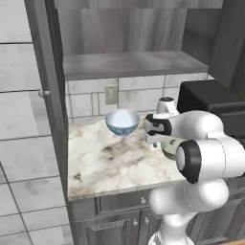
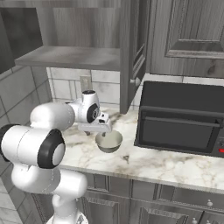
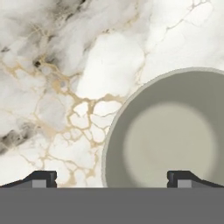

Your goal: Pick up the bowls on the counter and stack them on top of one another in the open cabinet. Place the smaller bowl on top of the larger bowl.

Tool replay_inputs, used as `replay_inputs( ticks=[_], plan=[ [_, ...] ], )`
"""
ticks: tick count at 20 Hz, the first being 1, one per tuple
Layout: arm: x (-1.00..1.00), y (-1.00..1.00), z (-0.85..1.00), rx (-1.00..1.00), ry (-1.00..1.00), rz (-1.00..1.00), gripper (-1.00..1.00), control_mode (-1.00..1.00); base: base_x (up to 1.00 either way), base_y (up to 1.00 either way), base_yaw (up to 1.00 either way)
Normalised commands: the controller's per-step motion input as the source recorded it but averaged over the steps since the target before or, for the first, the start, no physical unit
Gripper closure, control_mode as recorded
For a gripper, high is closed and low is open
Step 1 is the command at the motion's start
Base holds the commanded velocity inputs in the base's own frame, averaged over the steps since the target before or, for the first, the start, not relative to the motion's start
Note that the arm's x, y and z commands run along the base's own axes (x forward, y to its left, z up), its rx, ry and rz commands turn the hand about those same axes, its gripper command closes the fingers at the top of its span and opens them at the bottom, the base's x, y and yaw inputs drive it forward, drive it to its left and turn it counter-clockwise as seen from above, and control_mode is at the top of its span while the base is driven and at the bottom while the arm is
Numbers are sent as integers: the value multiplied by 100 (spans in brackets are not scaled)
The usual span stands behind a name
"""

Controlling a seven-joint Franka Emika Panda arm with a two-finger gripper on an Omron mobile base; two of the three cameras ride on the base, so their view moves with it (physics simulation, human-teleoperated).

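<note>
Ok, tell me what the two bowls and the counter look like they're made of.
The larger bowl: likely glazed ceramic, smooth white inside with a light blue pattern outside. The smaller bowl: possibly matte stoneware or plastic, plain grey-beige with no pattern or shine; the render leaves it open. The counter: looks like polished marble, white with brown-grey veins.

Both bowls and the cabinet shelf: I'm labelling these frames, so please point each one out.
larger bowl (image 1: 122,120): left base view, white inside.
smaller bowl (image 2: 109,141): right base view, pale inside.
cabinet shelf (image 1: 129,64): left base view, flat top.
</note>
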Motion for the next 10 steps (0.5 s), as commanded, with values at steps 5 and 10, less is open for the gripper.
replay_inputs(
  ticks=[5,10],
  plan=[
    [0,0,-14,0,0,0,-100,-100,0,0,0],
    [0,0,-10,0,0,0,-100,-100,0,0,0]
  ],
)
